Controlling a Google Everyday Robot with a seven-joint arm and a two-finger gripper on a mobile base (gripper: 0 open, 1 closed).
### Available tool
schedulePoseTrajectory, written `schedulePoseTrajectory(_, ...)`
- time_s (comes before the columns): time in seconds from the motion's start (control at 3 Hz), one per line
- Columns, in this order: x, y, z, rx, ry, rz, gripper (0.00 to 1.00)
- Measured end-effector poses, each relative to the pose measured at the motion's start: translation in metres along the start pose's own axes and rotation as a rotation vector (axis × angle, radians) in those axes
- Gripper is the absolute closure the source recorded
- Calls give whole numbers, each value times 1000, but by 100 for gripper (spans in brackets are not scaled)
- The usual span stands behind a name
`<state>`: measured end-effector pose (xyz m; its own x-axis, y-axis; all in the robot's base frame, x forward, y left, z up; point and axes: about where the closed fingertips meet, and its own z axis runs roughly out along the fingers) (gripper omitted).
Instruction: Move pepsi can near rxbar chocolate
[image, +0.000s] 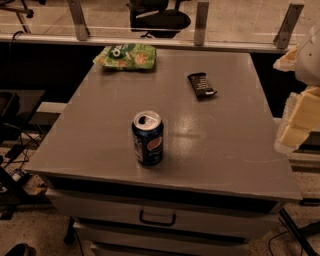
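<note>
Starting at the near edge, a grey drawer cabinet (100, 150) is seen from above, with a dark drawer handle (157, 218) set in the middle of its upper front panel. Cables (15, 150) are seen on the floor to the left of the cabinet.

The pepsi can (148, 138) is located on the near half of the cabinet top, slightly left of centre. It stands upright, its silver top is opened, and its round logo is turned toward the camera. No other item is touched by it.

The gripper (299, 117) is seen only in part, as pale blocky shapes at the right edge of the view, just off the right side of the cabinet top and well apart from the can. How far it is open, and whether anything is held in it, cannot be told.

The rxbar chocolate (201, 85) is laid flat on the far half of the top, right of centre, at a slant, well apart from the can. A green snack bag (126, 56) is laid at the far left edge of the top.

Behind the cabinet, a pale rail (150, 42) with upright metal brackets is seen, and a dark chair (159, 17) beyond it.
</note>
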<state>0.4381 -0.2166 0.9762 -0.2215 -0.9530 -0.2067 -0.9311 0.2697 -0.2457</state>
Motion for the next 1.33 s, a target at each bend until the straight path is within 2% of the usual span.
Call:
schedulePoseTrajectory(0.33,0,0,0,0,0,0,0)
schedulePoseTrajectory(1.0,-75,19,38,-60,-199,-96,0)
schedulePoseTrajectory(1.33,-118,27,65,-117,-288,-131,0)
